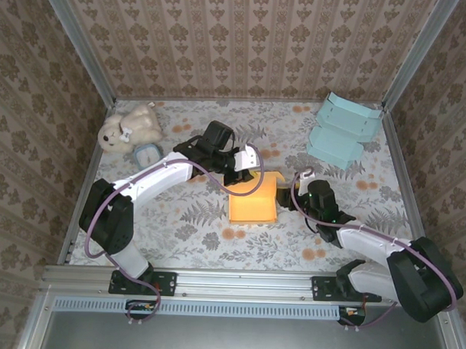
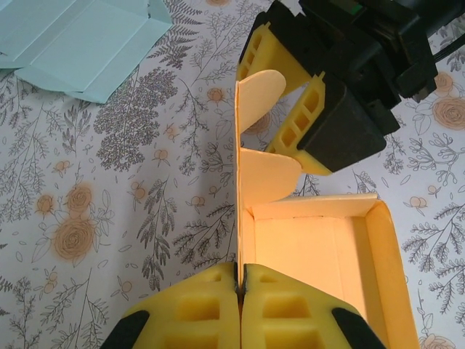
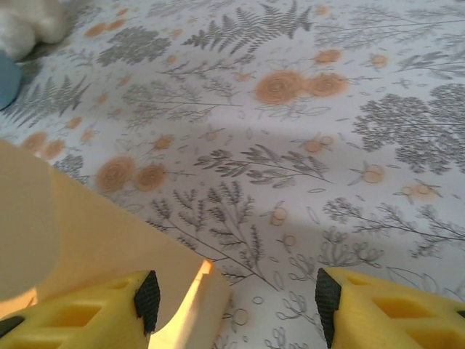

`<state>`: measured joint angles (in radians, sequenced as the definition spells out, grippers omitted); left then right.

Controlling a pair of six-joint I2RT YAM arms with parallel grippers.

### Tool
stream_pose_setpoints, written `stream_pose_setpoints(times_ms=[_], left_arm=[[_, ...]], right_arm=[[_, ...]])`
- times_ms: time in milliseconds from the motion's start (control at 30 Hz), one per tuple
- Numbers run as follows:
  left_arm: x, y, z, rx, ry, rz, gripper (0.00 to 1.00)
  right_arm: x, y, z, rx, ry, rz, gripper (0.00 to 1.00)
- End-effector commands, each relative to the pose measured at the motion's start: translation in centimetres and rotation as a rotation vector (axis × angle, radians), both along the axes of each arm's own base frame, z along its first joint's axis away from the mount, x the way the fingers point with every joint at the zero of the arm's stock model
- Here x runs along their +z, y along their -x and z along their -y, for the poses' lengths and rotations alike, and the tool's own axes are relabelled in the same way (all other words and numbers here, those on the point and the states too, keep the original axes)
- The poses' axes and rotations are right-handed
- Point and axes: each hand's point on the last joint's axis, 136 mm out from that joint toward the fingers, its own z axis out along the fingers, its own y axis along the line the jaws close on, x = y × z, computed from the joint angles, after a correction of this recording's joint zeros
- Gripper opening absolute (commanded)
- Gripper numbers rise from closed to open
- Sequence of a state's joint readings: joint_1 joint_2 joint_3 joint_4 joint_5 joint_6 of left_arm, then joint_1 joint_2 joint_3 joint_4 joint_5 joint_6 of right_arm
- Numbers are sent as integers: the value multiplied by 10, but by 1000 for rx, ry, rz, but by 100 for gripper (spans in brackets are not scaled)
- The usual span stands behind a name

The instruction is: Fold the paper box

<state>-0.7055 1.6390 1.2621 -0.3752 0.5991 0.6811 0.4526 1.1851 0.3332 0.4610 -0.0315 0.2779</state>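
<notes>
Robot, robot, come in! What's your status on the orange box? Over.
Left gripper shut on a wall of the orange box. Right gripper open, beside the box. Teal paper and plush toy sit far off.

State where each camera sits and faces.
Top external: above and behind the bases, looking down at the table, both arms, the orange box.
Left wrist: on the left arm, looking along the left gripper, shut on the box wall, toward the right gripper.
Right wrist: low, facing across the table between its open fingers.
Shared by both wrists: the box.
</notes>
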Motion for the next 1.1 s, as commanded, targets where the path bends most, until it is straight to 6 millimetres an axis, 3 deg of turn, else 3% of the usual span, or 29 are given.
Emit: stream_pose_setpoints(times_ms=[0, 267, 633, 1067], left_arm=[[12, 16, 3, -80, 37, -23, 2], [16, 31, -2, -134, 44, -56, 2], [22, 46, -7, -188, 49, -83, 1], [23, 53, -11, -207, 41, -90, 2]], right_arm=[[23, -5, -24, 112, -37, 83, 60], [26, -7, -44, 241, -2, 165, 42], [35, 8, -57, 366, 160, 416, 44], [50, 25, -79, 584, 276, 551, 43]])
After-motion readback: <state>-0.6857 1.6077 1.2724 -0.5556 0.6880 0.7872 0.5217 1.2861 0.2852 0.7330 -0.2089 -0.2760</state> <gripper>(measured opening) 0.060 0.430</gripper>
